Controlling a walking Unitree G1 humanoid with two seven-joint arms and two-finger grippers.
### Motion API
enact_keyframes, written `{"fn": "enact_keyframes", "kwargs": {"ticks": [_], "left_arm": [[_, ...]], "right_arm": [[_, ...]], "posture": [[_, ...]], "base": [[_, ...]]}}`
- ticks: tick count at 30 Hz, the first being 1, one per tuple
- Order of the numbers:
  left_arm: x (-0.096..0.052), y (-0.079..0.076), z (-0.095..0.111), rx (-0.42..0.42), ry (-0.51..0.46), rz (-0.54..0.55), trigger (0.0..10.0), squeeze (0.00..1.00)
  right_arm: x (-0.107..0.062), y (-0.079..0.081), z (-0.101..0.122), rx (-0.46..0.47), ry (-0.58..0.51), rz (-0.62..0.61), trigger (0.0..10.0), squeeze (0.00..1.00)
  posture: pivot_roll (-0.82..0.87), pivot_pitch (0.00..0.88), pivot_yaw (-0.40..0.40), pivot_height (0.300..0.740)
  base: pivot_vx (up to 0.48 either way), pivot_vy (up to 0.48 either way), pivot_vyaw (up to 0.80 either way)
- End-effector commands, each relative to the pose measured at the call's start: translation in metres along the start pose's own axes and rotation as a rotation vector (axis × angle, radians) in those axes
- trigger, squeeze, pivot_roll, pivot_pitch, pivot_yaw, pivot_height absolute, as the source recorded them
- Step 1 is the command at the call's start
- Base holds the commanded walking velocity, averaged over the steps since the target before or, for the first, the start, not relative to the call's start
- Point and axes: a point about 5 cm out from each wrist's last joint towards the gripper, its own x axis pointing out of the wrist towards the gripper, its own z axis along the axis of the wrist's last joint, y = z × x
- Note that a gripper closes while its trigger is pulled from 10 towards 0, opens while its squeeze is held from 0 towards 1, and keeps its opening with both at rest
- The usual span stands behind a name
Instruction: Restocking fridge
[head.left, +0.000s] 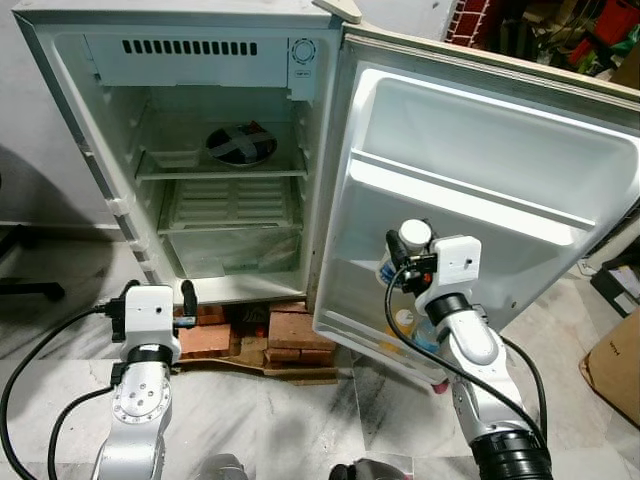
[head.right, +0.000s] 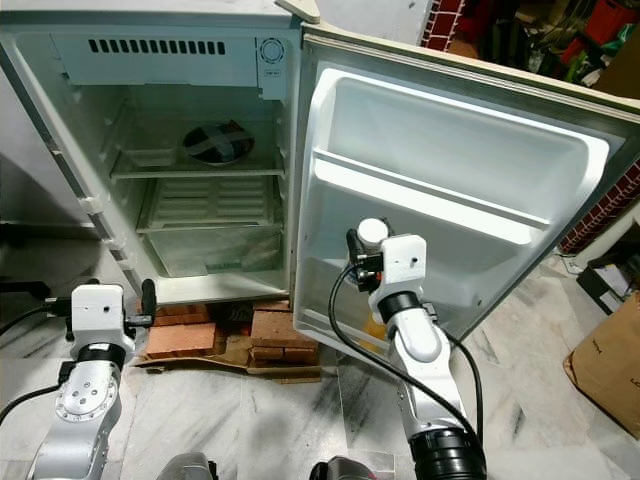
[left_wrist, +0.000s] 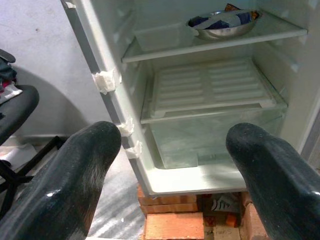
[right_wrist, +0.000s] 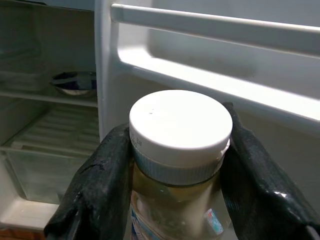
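The right pincer (right_wrist: 175, 165) is closed on a jar (right_wrist: 177, 150) with a white screw lid and pale contents, one black finger pressed to each side just below the lid. It holds the jar upright in front of the open fridge door (head.left: 480, 200), low against the inner panel. The door shelf rail (right_wrist: 215, 30) runs above and beyond the pincer.

The left pincer (left_wrist: 175, 165) is spread wide and holds nothing. It is aimed at the fridge (head.left: 200, 150) interior from well above the floor, with the brick base (head.left: 270, 340) below it.

Procedure for the step in hand, judged to be seating the jar in the door:
1. Keep the jar vertical; a tilt would likely catch the lid on the rail.
2. Move the jar clear of the rail edge before lowering it into the pocket.
3. Release only once the base is supported.
4. Withdraw straight back to avoid nudging the door.

View notes: the right wrist view shows the grip contact on the jar, which the head views largely hide behind the wrist housing. The head views show the full door layout and both arms. The left wrist view shows the metal bowl (left_wrist: 222, 22) on the upper shelf and the ribbed crisper cover (left_wrist: 210, 87) beyond the left pincer.
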Motion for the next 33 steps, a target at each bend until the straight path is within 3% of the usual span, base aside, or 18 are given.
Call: {"fn": "enact_keyframes", "kwargs": {"ticks": [1, 13, 26, 33], "left_arm": [[0.0008, -0.0022, 0.0005, -0.003, 0.001, -0.005, 10.0, 0.00], [0.0018, -0.0001, 0.0000, 0.001, 0.002, 0.006, 10.0, 0.00], [0.0028, -0.0018, 0.0015, 0.007, -0.001, 0.000, 10.0, 0.00], [0.0035, -0.0014, 0.0048, 0.006, -0.026, 0.002, 10.0, 0.00]], "right_arm": [[0.0031, -0.0043, 0.0040, 0.002, -0.017, -0.018, 10.0, 0.00], [0.0031, -0.0028, 0.0042, 0.015, -0.023, -0.015, 10.0, 0.00], [0.0041, -0.0011, 0.0062, 0.024, -0.034, -0.016, 10.0, 0.00], [0.0047, 0.0002, 0.0063, 0.027, -0.035, -0.007, 10.0, 0.00]], "posture": [[0.13, 0.055, -0.071, 0.727], [0.13, 0.055, -0.071, 0.682], [0.12, 0.058, -0.065, 0.585], [0.12, 0.061, -0.064, 0.585]], "base": [[0.000, 0.000, 0.00], [0.000, 0.000, 0.00], [0.000, 0.000, 0.00], [0.000, 0.000, 0.00]]}}
